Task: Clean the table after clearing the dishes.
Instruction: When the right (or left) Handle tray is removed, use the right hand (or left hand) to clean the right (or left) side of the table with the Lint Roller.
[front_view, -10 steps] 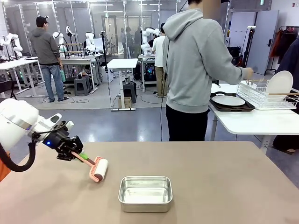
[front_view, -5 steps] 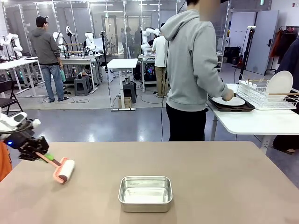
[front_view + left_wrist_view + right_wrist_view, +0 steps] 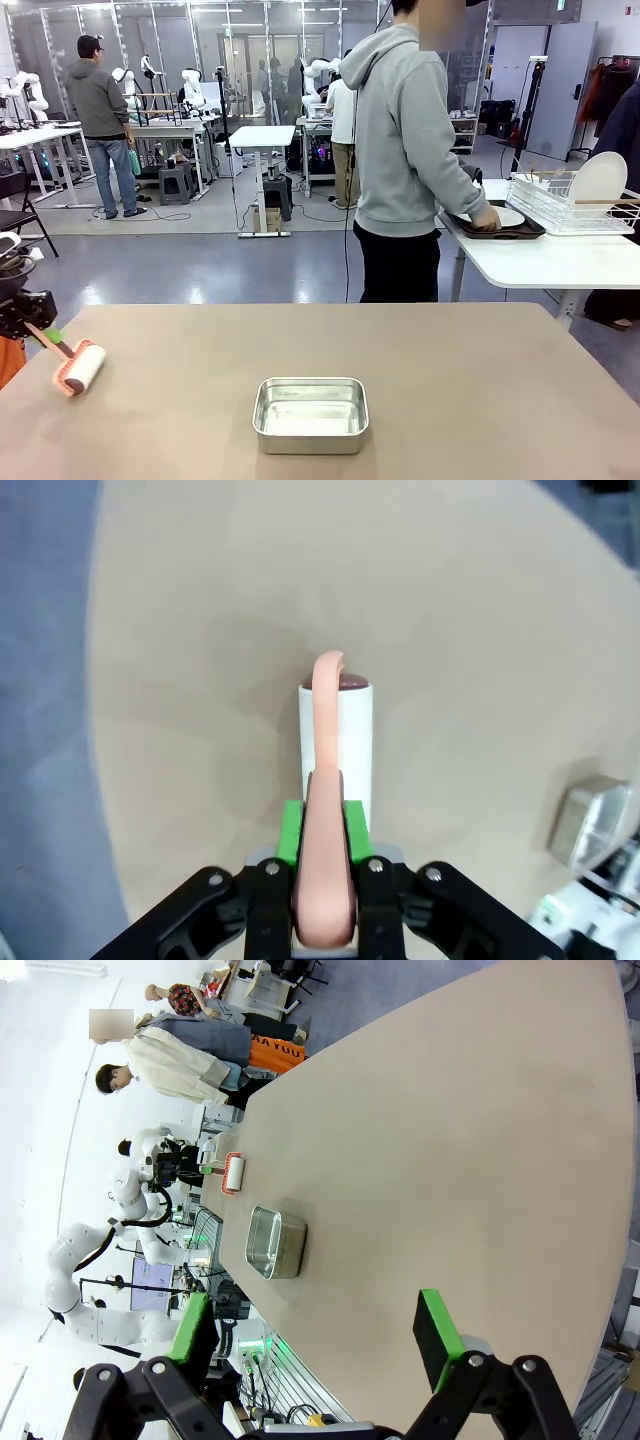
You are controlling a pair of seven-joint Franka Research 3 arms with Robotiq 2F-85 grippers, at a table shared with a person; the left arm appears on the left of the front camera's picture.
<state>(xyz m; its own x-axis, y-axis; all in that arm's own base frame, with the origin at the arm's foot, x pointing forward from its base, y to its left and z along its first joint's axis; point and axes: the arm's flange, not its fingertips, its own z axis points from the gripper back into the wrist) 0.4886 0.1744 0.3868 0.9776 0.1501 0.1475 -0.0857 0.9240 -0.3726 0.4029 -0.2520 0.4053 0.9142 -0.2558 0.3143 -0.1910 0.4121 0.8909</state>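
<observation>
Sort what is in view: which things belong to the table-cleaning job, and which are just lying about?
Part of the job:
- lint roller, clamped in the left gripper
- table

Lying about:
- plate on a tray under the person's hand
- steel pan
- dish rack

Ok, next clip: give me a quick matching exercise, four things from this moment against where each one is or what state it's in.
Things:
1. lint roller
2. steel pan
3. right claw
4. plate on dark tray

Places or states:
A. open, holding nothing
B. on the white side table by the person's hand
C. gripped by the left claw, near the table's left edge
D. middle of the tan table, near side

Pairs: 1-C, 2-D, 3-A, 4-B
</observation>
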